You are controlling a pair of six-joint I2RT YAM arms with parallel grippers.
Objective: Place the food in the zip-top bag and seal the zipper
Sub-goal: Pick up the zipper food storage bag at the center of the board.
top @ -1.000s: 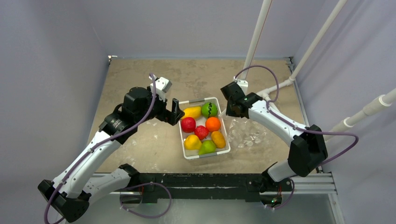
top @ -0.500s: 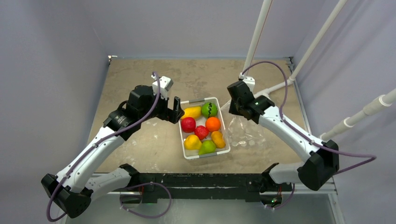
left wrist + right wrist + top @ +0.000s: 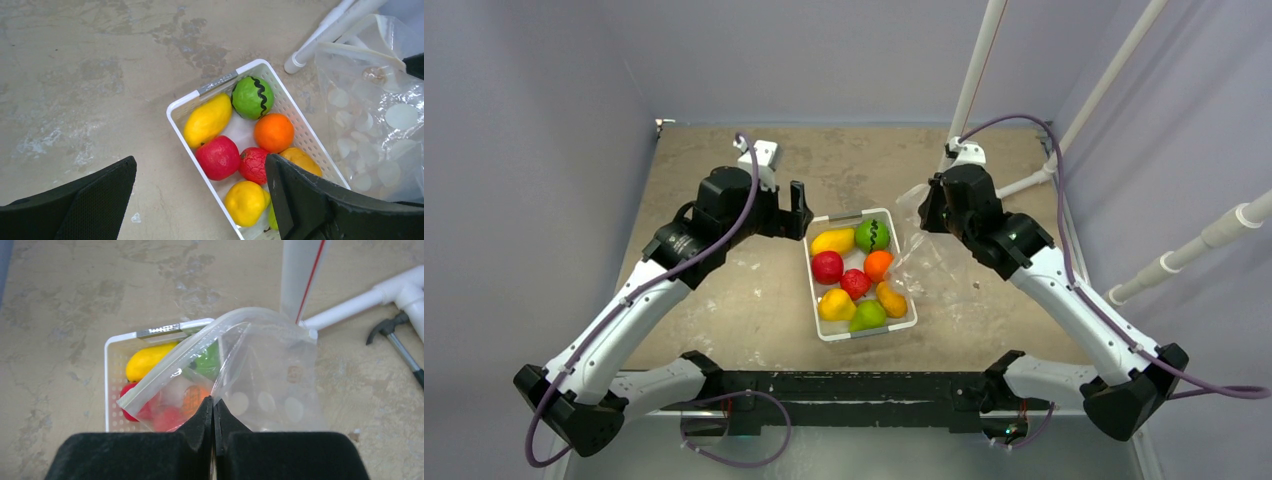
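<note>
Right pincer: mine, clamped on the clear dotted plastic bag, which hangs beside the tray.
Left pincer: fingers apart, above the small glossy toy fruits.
Fruits: in the white rectangular tray on the table.

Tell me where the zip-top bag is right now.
In the top view the zip-top bag hangs pinched in the right gripper, right of centre, just beside the right wall of the white tray.
</note>
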